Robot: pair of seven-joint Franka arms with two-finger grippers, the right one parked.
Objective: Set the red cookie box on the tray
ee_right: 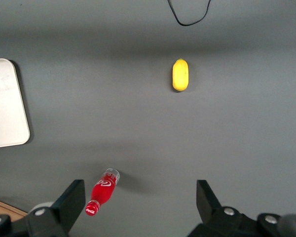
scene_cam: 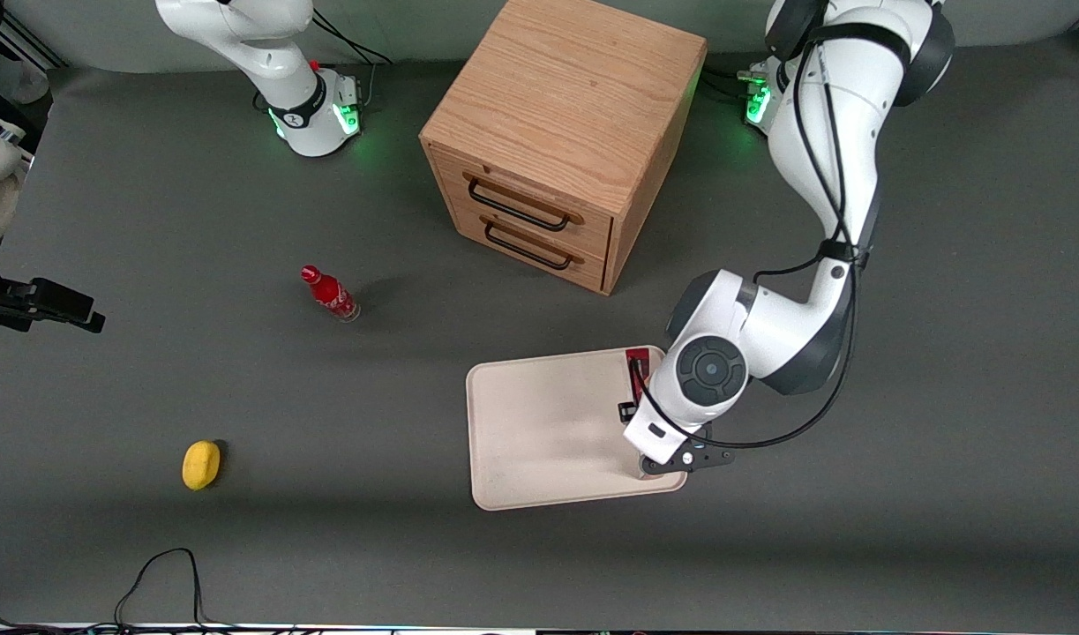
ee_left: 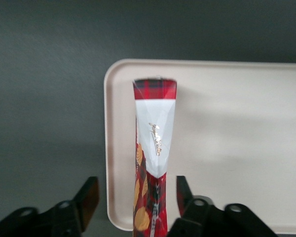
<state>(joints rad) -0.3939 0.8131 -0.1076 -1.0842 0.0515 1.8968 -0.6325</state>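
The red cookie box (ee_left: 155, 148), slim with cookie pictures and a white patch, rests on the cream-white tray (ee_left: 237, 148) along the tray's edge toward the working arm's end. Only its end shows in the front view (scene_cam: 638, 362), the rest is hidden under the arm. The tray (scene_cam: 548, 432) lies in front of the drawer cabinet, nearer the front camera. My left gripper (ee_left: 136, 183) is open and straddles the box, with a gap between each finger and the box. In the front view the gripper (scene_cam: 634, 411) is mostly hidden under the wrist.
A wooden two-drawer cabinet (scene_cam: 561, 141) stands farther from the camera than the tray. A small red bottle (scene_cam: 329, 295) and a yellow lemon-like object (scene_cam: 201, 465) lie toward the parked arm's end of the table. A black cable (scene_cam: 164, 573) lies near the front edge.
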